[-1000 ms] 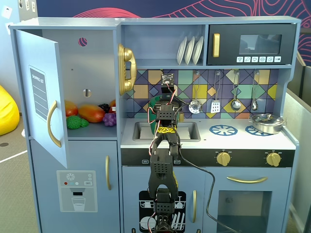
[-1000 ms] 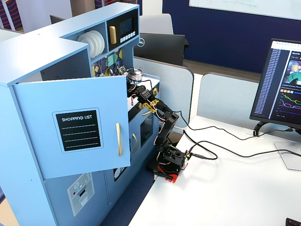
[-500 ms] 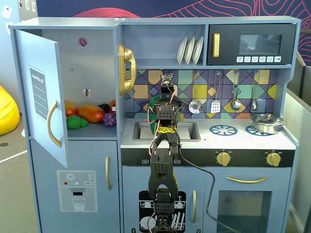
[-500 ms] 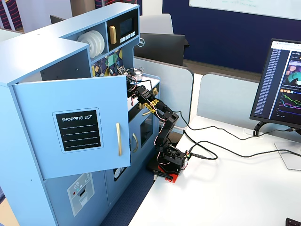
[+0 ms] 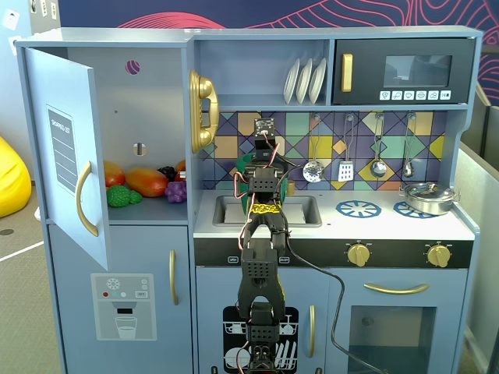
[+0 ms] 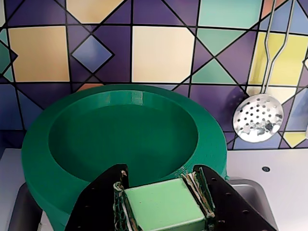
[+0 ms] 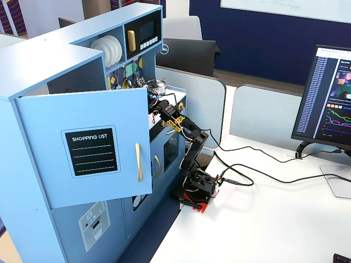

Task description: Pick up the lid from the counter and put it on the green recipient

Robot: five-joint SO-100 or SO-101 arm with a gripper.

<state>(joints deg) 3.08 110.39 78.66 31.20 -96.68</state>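
A: So, where's the gripper (image 6: 163,185) rn?

B: Fingers pinching a pale green block between them in the wrist view. Looks like the strap handle of the lid (image 6: 162,204), so the disc itself hangs under the jaws, out of sight.

A: And the green recipient (image 6: 120,144)?

B: Right ahead of the fingertips and just below. Open mouth fills the wrist view, rim nearest the gripper tucks under the fingers. Nothing inside afaict.

A: Seated yet?

B: Don't think so. Lid's near edge of the pot, not centred over the mouth, judging by how much opening lies beyond the fingers.

A: Other cams?

B: Front fixed view: arm (image 5: 261,257) reaches up over the sink (image 5: 300,209), covers most of the pot, only a green sliver by the wrist. Side one's too small, cupboard door blocks it.

A: Risks?

B: Main one imo: letting go now. Lid would catch the near rim, tip and slide off toward the sink below the hand. Needs to go further fwd first.

A: Anything else?

B: Coming down off-centre could shove the tall pot back at the tiled wall (image 6: 163,53) or topple it. Also the skimmer (image 6: 257,118) hangs off to the right of the fingers in the wrist view; a sideways swing might clip it. And the pinch is only on a thin strap, so the lid could swivel.
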